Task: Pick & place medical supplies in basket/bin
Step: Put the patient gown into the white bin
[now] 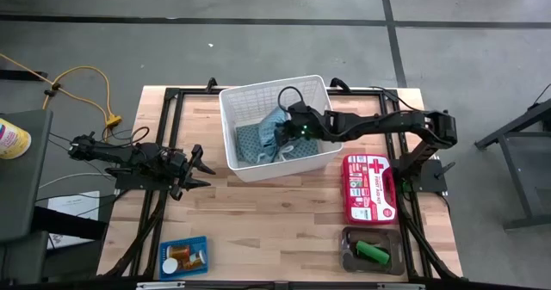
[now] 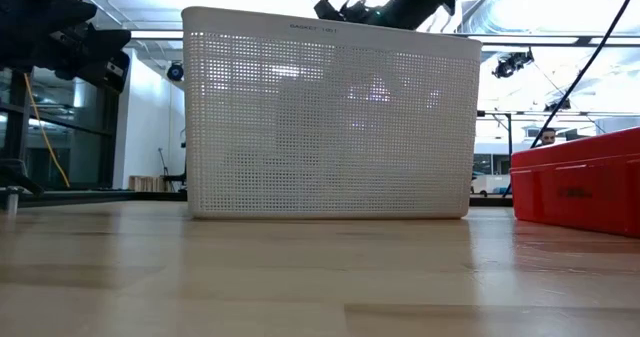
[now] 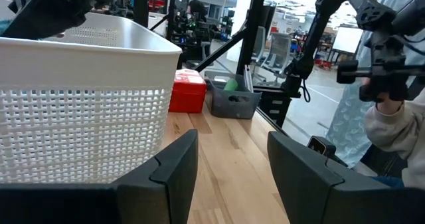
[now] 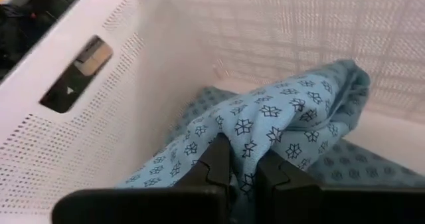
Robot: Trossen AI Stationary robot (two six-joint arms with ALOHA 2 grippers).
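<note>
The white lattice basket (image 1: pixel 320 88) stands at the table's far middle. Two teal patterned cloths are inside it: one (image 1: pixel 274 120) is raised in my right gripper (image 4: pixel 243 171), which reaches into the basket from the right and is shut on it. The other (image 4: pixel 378 171) lies flat on the basket floor. My left gripper (image 1: pixel 203 171) is open and empty, left of the basket above the table. The small blue tray (image 1: pixel 183 257) holds an orange pill bottle (image 1: pixel 172 265). The grey tray (image 1: pixel 372 251) holds a green piece (image 1: pixel 372 253) and dark pieces. My right gripper pinches a bunched fold of the teal cloth (image 4: pixel 246 147) between its two fingers. The fingers slant down into the basket from the table's right. The cloth drapes slack on both sides of the fingers, its lower parts (image 4: pixel 166 164) still down inside the basket.
A red first-aid case (image 1: pixel 370 188) lies right of the basket, near the grey tray. The blue tray sits at the near left corner. Bare wood lies between the basket and the near edge. A person (image 3: pixel 392 124) stands beyond the table in the left wrist view.
</note>
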